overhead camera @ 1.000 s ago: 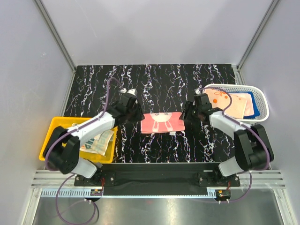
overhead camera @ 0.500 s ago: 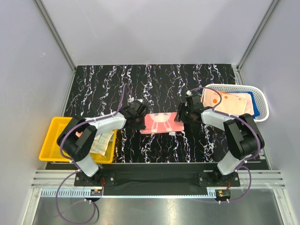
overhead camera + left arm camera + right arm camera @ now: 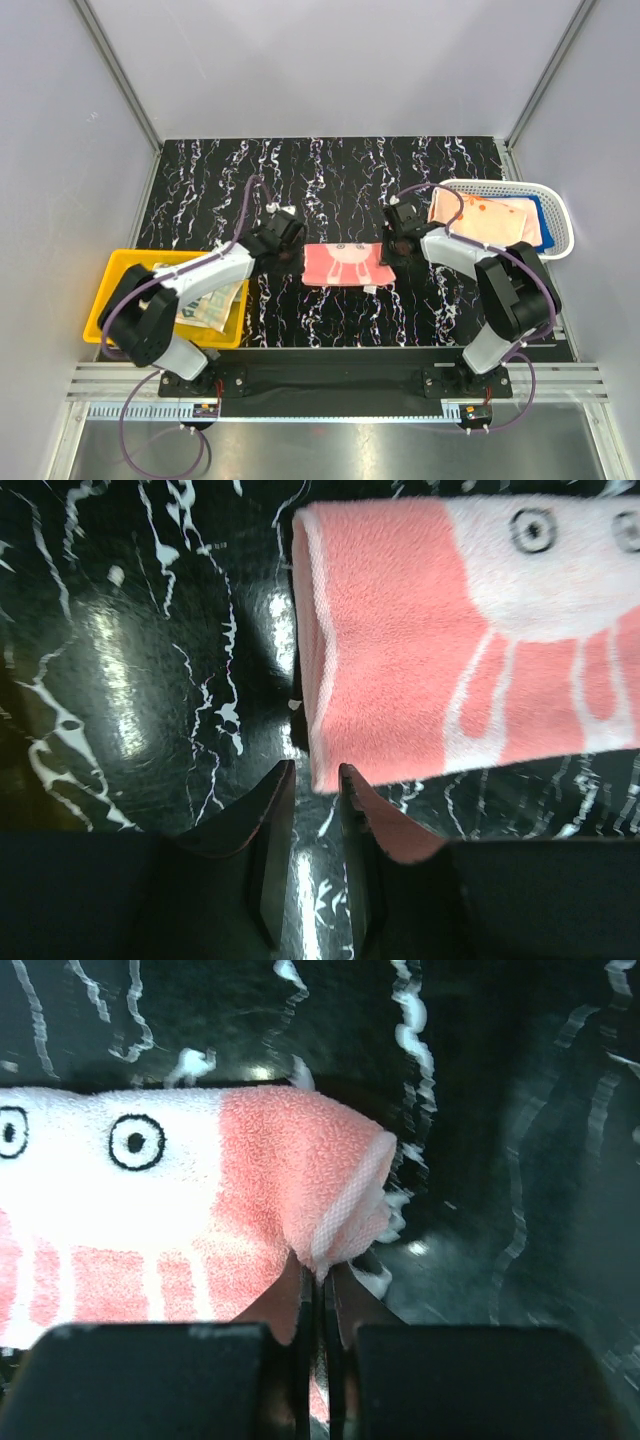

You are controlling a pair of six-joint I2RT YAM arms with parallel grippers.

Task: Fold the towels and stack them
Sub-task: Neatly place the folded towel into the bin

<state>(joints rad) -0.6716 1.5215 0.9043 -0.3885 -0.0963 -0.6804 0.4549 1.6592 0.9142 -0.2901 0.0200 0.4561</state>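
Marbled table (image 3: pixel 200 180) bears pink towel (image 3: pixel 345 263) between yellow bin (image 3: pixel 105 290), white basket (image 3: pixel 560 215) (both stocked).

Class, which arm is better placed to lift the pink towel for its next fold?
Right. The right gripper is shut on the right edge of the pink towel; the left gripper stands slightly open beside the opposite edge, nothing between its jaws.
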